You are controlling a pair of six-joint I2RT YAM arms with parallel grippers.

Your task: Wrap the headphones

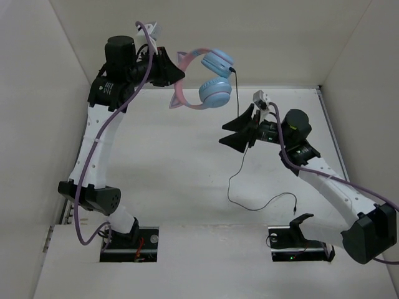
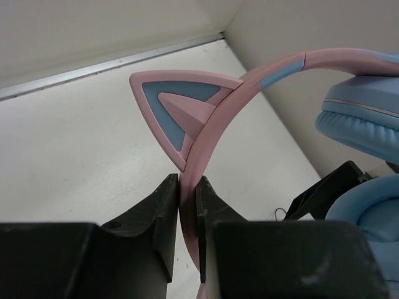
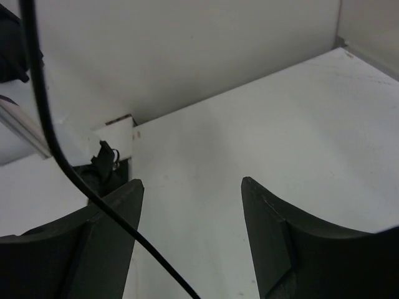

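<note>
Headphones (image 2: 361, 124) cut off at rt edge.

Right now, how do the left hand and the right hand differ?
The left hand is shut on the headphones' pink headband; the right hand is open and holds nothing. The headphones hang from the left hand, while only their black cable runs past the right hand. Both hands have black fingers.

Left pincer (image 2: 187, 208) pinches the headphones (image 2: 249, 87) (pink headband).
</note>
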